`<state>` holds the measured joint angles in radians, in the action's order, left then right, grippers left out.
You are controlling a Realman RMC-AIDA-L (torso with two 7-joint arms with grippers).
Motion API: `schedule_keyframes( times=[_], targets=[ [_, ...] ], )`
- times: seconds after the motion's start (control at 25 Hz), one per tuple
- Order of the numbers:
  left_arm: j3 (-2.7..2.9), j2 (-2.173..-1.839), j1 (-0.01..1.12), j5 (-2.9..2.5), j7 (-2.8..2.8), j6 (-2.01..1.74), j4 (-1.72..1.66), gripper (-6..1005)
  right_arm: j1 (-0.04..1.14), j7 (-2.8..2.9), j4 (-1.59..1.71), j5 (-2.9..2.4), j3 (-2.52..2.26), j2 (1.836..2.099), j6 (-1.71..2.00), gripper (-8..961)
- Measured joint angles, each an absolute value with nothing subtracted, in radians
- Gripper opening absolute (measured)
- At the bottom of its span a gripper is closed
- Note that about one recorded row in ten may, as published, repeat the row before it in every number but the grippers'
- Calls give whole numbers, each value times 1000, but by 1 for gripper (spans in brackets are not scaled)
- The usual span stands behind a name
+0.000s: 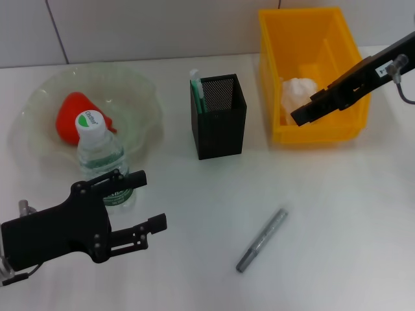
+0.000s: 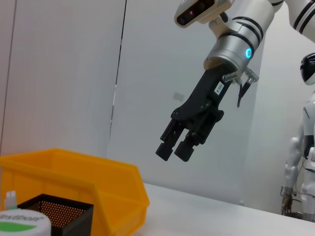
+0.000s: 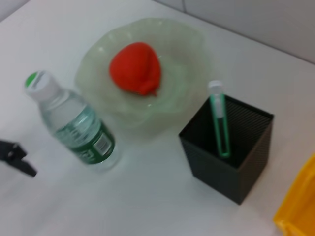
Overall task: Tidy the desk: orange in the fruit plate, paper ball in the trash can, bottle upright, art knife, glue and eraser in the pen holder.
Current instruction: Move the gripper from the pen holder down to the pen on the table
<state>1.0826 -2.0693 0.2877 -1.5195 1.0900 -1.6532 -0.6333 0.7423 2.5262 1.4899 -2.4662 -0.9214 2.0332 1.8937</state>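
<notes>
Orange (image 1: 72, 115) sits in the fruit plate (image 1: 146, 97), paper ball (image 1: 297, 92) in the trash can (image 1: 311, 39), bottle (image 1: 100, 162) upright on the table (image 1: 337, 214) just beside the plate. Left tool (image 1: 146, 204) spread wide and empty just beside the bottle, likely just let go. Right tool (image 2: 173, 149) hangs over the can, partly open, holding nothing. Grey pen-like item (image 1: 262, 240), probably the art knife, lies loose; pen holder (image 1: 219, 116) holds one green-white stick.

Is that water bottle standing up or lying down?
Upright: the bottle stands on the table beside the fruit plate, its white cap on top.
</notes>
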Motion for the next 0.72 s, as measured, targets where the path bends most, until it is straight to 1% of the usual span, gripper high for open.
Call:
schedule_keyframes(
  times=[0.16,0.28,0.44,0.52,0.72],
  targets=[
    [1086,-2069,291,-1519,1090,-1656,-633,813,745,2380,1477,-2433,-951,2032,1974,591],
    [1086,-2069,290,-1519,1090,-1661,-634,813,771,2166,1471,-2426,-1005,2034,2081,589],
    [1078,-2069,287,-1518,1089,-1660,-634,813,783,2040,1481,-2428,-1072,2034,2121,586],
    [1078,-2069,286,-1518,1089,-1658,-630,813,786,1961,1474,-2428,-1113,2039,2129,586],
    [1078,-2071,285,-1506,1089,-1657,-625,813,794,1782,1425,-2492,-1207,2065,2092,586]
  ],
)
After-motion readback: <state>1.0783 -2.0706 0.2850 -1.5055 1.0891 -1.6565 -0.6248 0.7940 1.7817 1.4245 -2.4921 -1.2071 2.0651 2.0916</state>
